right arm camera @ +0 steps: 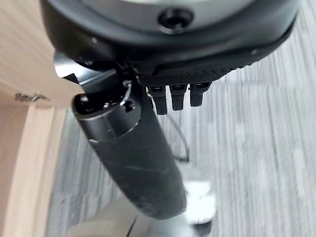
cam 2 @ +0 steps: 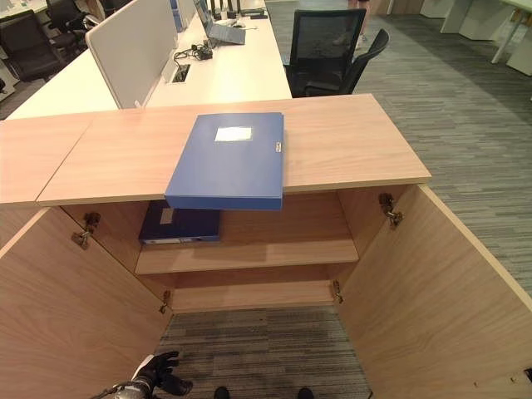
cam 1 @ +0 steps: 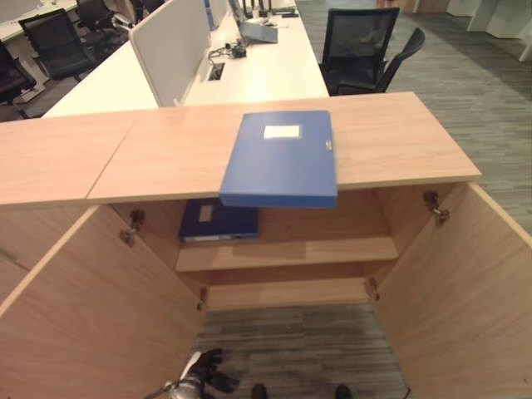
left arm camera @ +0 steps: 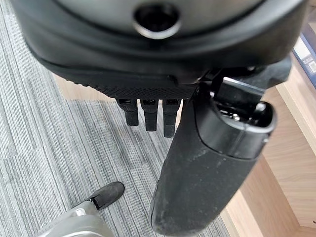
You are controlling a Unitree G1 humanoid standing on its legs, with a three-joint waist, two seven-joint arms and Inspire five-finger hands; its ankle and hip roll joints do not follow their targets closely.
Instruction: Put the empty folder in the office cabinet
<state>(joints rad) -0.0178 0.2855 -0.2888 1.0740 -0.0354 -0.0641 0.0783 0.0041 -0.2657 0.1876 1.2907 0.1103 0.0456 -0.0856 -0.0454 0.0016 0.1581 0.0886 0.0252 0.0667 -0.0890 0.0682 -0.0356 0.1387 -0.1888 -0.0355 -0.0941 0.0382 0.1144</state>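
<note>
Left robot hand [cam 2: 158, 372] relaxed, empty, above carpet [cam 2: 266, 349]

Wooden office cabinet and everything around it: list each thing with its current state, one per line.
Wooden office cabinet: both doors swung open.
Blue box folder on the cabinet top: lying flat, closed, front edge overhanging the top.
Second blue folder on the upper shelf: lying flat, at the shelf's left.
Left hand: well above the floor, fingers relaxed, holding nothing.
Right hand: over the carpet, fingers relaxed, holding nothing.
Black office chairs: unoccupied.
</note>
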